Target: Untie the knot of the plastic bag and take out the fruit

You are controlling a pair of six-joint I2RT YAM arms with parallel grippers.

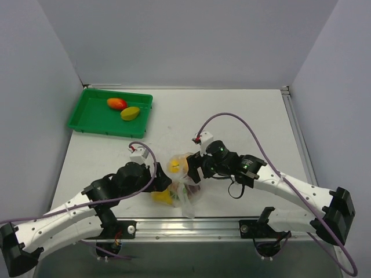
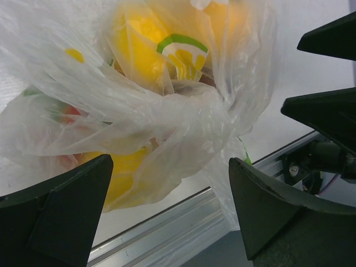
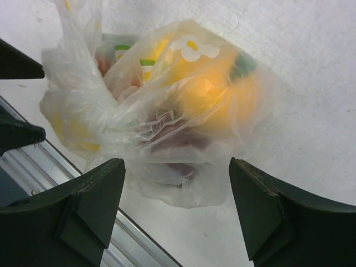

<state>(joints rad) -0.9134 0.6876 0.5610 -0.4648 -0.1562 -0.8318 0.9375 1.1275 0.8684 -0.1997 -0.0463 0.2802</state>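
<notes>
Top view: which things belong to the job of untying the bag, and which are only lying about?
Job: plastic bag, its knot, the fruit inside.
Lying about: green tray, red-orange mango, yellow-green mango.

A green tray (image 1: 87, 120) is set at the far left corner of the white table (image 1: 243, 110). Two oval mangoes are laid in it: a red-orange mango (image 1: 116, 103) and, just beside it to the right and nearer, a yellow-green mango (image 1: 130, 113). An aluminium rail (image 1: 191, 227) is fixed along the table's near edge. The table is enclosed by pale walls (image 1: 191, 35) on three sides.
</notes>
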